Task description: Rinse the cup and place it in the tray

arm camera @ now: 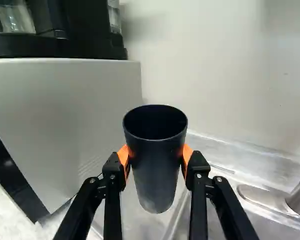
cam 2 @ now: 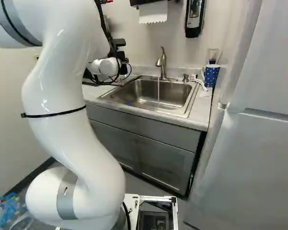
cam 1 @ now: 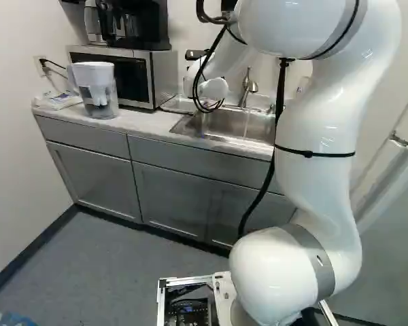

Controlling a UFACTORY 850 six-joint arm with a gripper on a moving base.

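Pincer (arm camera: 156,155) grasps the dark cup (arm camera: 156,185) near the microwave (cam 1: 162,78); water (cam 2: 158,92) runs into the countertop's (cam 2: 199,114) sink (cam 2: 137,98).

Coffee maker (cam 1: 146,26) on microwave (cam 1: 164,76) — pitcher (cam 1: 98,94) before its left end; faucet (cam 2: 162,63) behind sink (cam 2: 146,98).

From my end, the cup (arm camera: 157,172) reads black and the pads (arm camera: 123,156) orange. I see a white arm (cam 1: 316,129), grey cabinets (cam 1: 95,180), a silvery sink (cam 2: 175,91), and a blue mug (cam 2: 211,76) with pale dots, probably white, though they're tiny here.
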